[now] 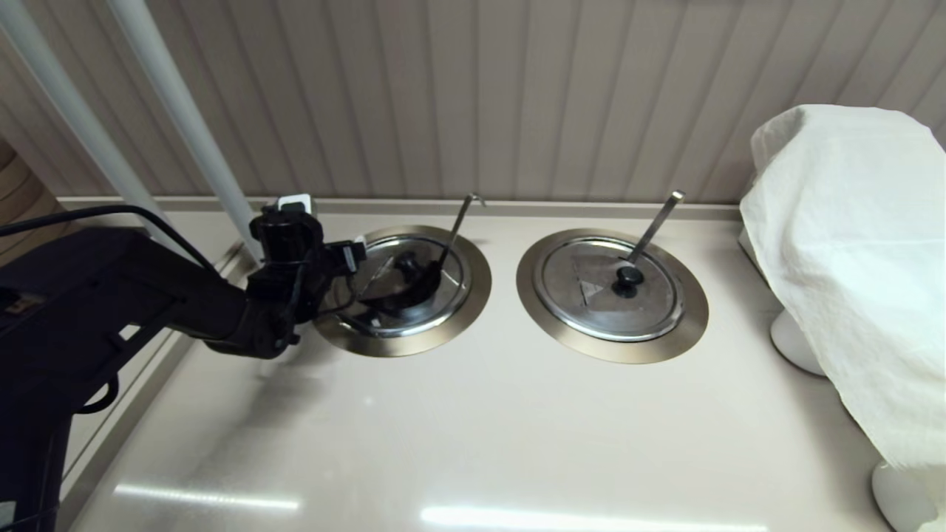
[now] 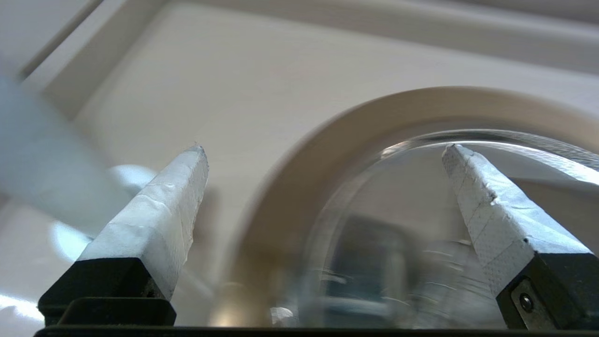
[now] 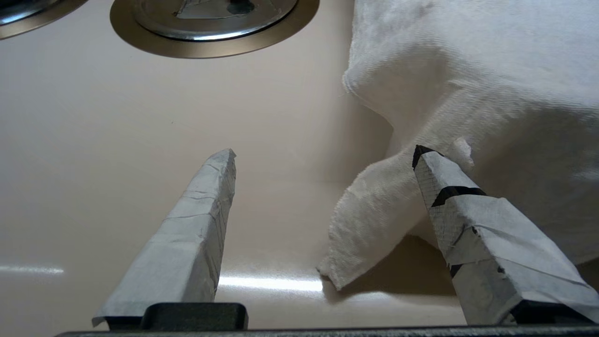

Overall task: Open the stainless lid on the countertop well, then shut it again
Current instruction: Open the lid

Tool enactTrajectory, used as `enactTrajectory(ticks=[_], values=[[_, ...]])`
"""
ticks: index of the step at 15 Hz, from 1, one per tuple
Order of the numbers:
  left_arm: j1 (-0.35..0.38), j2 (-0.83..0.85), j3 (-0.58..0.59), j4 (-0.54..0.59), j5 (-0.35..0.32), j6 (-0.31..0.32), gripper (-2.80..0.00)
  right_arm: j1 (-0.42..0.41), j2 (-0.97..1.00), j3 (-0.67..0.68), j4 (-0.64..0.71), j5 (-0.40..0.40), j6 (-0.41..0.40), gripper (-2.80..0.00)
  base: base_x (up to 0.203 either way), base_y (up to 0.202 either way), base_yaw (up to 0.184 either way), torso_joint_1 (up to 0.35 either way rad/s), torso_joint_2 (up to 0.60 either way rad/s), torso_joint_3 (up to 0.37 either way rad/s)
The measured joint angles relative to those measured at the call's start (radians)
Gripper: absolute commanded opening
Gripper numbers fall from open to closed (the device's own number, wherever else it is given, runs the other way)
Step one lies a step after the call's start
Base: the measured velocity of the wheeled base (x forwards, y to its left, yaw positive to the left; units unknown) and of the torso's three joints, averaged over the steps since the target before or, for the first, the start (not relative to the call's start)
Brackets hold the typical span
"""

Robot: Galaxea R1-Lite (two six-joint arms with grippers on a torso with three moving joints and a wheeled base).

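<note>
The stainless lid (image 1: pixel 405 284) lies in the left countertop well (image 1: pixel 473 295), whose thin hook-tipped ladle handle (image 1: pixel 460 225) sticks up at the back. Its black knob (image 1: pixel 406 260) shows, with dark patches beside it; I cannot tell whether the flap is raised. My left gripper (image 1: pixel 355 257) hovers at the well's left edge, open and holding nothing. In the left wrist view the left gripper (image 2: pixel 325 149) straddles the bronze ring (image 2: pixel 299 164): one fingertip (image 2: pixel 461 164) is over the lid (image 2: pixel 412 187), the other over the counter. The right gripper (image 3: pixel 326 152) is parked open, low over the counter.
The twin lid (image 1: pixel 591 295), with a flat-tipped ladle handle (image 1: pixel 658 222), sits closed in the right ring (image 1: pixel 684 325). A white cloth (image 1: pixel 850 258) covers something at the right edge, close to the right gripper. White poles (image 1: pixel 185 118) rise behind the left arm.
</note>
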Motion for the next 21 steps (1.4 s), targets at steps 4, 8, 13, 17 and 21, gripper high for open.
enactTrajectory(ticks=[4, 8, 13, 17, 21], values=[[0.031, 0.008, -0.008, -0.126, -0.01, 0.003, 0.0, 0.0, 0.0, 0.0, 0.001, 0.001, 0.0, 0.0, 0.0, 0.0, 0.0, 0.0, 0.0, 0.0], [0.011, -0.004, 0.038, -0.211, -0.036, 0.011, 0.0, -0.002, 0.0, 0.0, 0.0, 0.0, 0.0, 0.0, 0.0, 0.0, 0.0, 0.0, 0.0, 0.0], [-0.025, -0.057, 0.32, -0.393, -0.403, 0.105, 0.0, -0.001, 0.0, 0.0, 0.0, 0.0, 0.0, 0.0, 0.0, 0.0, 0.0, 0.0, 0.0, 0.0], [-0.047, -0.038, 0.365, -0.397, -0.477, 0.195, 0.0, -0.001, 0.0, 0.0, 0.0, 0.0, 0.0, 0.0, 0.0, 0.0, 0.0, 0.0, 0.0, 0.0], [-0.055, -0.018, 0.367, -0.398, -0.479, 0.205, 0.0, -0.002, 0.0, 0.0, 0.0, 0.0, 0.0, 0.0, 0.0, 0.0, 0.0, 0.0, 0.0, 0.0]])
